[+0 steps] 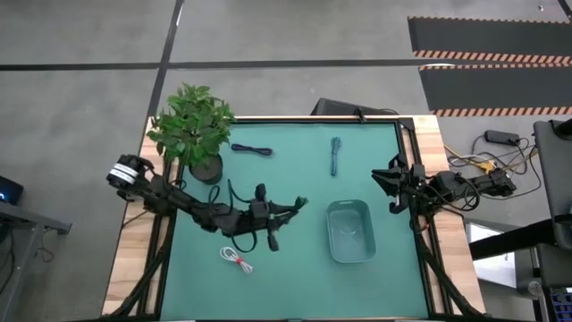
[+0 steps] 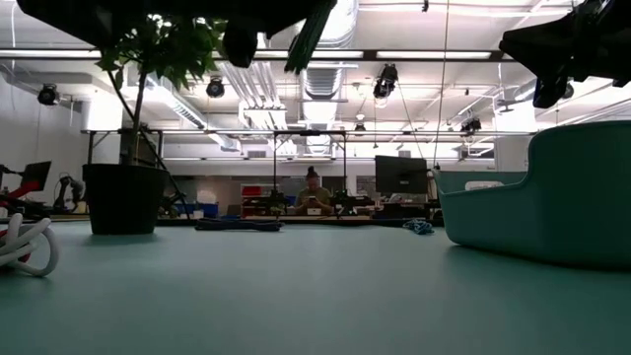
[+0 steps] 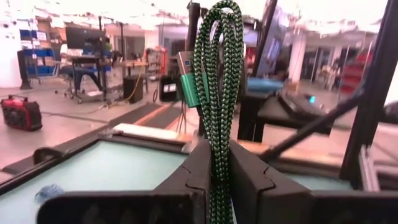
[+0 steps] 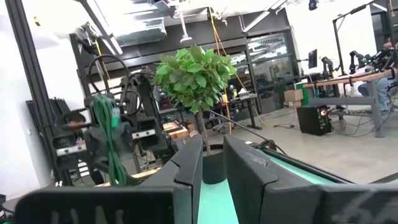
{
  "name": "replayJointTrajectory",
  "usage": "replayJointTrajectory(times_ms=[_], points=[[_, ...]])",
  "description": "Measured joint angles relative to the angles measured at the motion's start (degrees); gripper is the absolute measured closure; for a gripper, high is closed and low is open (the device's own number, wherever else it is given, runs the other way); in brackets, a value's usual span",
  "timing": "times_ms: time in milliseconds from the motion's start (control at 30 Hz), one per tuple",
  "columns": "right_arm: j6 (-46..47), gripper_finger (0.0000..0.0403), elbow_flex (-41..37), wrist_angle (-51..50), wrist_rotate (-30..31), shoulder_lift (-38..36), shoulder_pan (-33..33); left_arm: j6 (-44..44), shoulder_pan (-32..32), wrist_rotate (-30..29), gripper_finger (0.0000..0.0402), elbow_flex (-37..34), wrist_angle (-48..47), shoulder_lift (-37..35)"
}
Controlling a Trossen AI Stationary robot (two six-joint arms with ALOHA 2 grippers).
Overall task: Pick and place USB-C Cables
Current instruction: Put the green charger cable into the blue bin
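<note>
My left gripper point(image 1: 288, 208) is over the table's middle, high above it, shut on a dark green braided cable bundle point(image 3: 217, 93), which also shows in the low view point(image 2: 311, 35). My right gripper point(image 1: 391, 190) hovers open and empty at the right edge, to the right of the teal bin point(image 1: 349, 231). A white cable with a red tie point(image 1: 237, 259) lies on the mat near the front. A navy cable point(image 1: 252, 149) and a light blue cable point(image 1: 336, 156) lie toward the far side. My left gripper pinches the green bundle between its two fingers, several strands together point(image 3: 217, 163). The bundle's looped end point(image 3: 222, 12) and a green connector point(image 3: 188, 78) stick out past the fingertips. The fingers lie about level, pointing toward the table's right. The cable is lifted clear of the table.
A potted plant point(image 1: 192, 125) stands at the far left corner of the green mat. The teal bin's wall point(image 2: 552, 197) rises right of centre. Black frame rails run along the table's sides. A person sits far off in the room behind point(image 2: 314, 192).
</note>
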Motion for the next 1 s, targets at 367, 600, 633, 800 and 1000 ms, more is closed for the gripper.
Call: replayJointTrajectory(times_ms=[367,600,633,800,1000], points=[[-0.3,0.0346,0.0,0.1,0.0,0.0,0.0,6.0,-1.2,0.0,0.0384,1.8,-2.3,-3.8],[-3.0,0.0346,0.0,5.7,-8.0,3.2,0.0,7.0,-1.1,0.1,0.0384,1.7,-5.9,-3.5],[-3.5,0.0346,0.0,7.5,-8.1,4.5,0.0,7.4,-1.1,0.2,0.0384,1.7,-5.9,-3.5],[-6.1,0.0346,0.0,18.2,-9.3,14.9,0.0,8.4,-1.1,0.3,0.0384,1.7,-5.9,-3.5],[-10.5,0.0346,0.0,40.2,-10.1,33.0,0.0,8.9,-1.1,0.3,0.0384,1.6,-5.8,-3.5]])
